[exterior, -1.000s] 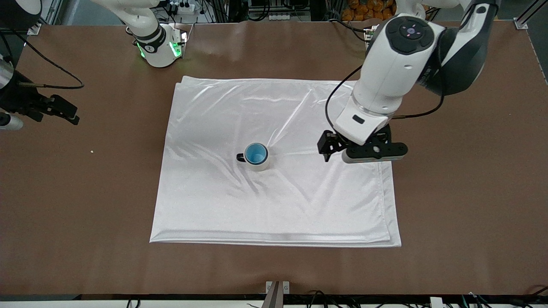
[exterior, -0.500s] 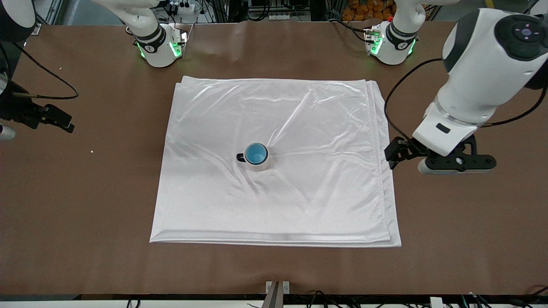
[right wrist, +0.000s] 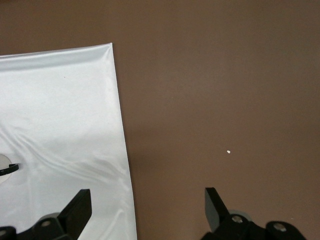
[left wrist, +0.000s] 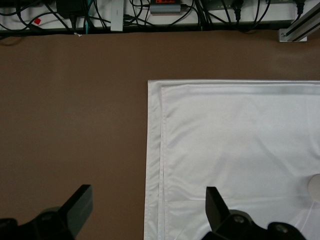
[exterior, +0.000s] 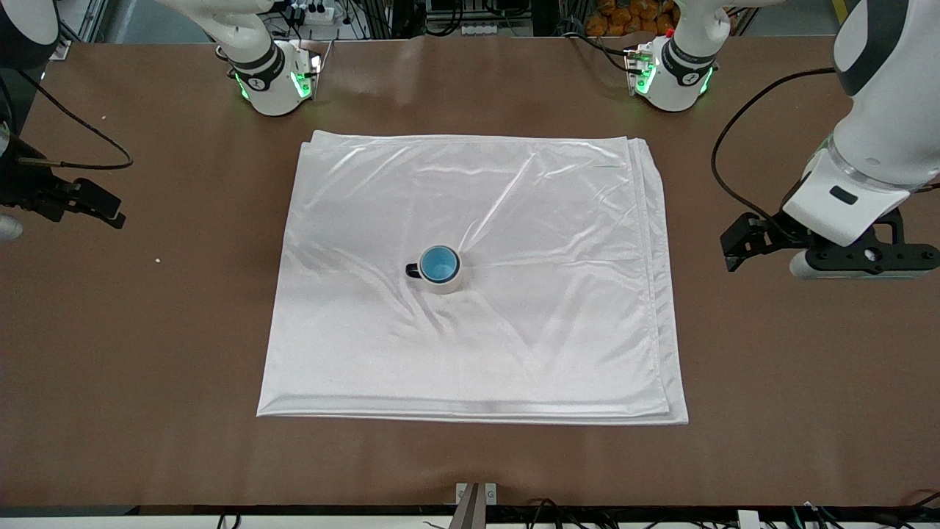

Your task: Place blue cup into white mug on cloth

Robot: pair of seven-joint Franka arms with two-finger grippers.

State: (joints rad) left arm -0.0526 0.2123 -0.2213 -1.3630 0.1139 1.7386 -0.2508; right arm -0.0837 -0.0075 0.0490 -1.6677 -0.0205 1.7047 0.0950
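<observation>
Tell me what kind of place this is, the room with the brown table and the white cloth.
Probably a robotics lab or test cell. Two robot arms are bolted along the edge of the brown table, power strips and cables crowd its edge, and the only things laid out are a cloth and a white mug holding a blue cup.

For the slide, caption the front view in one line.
Blue cup nested in the white mug on the cloth; both open pincers, left and right, hang over bare table.

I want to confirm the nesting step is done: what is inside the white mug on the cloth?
The blue cup sits inside the white mug, its bright blue interior showing and apparently empty. The mug's inner wall and bottom are covered by it. The mug stands on the cloth.
</observation>
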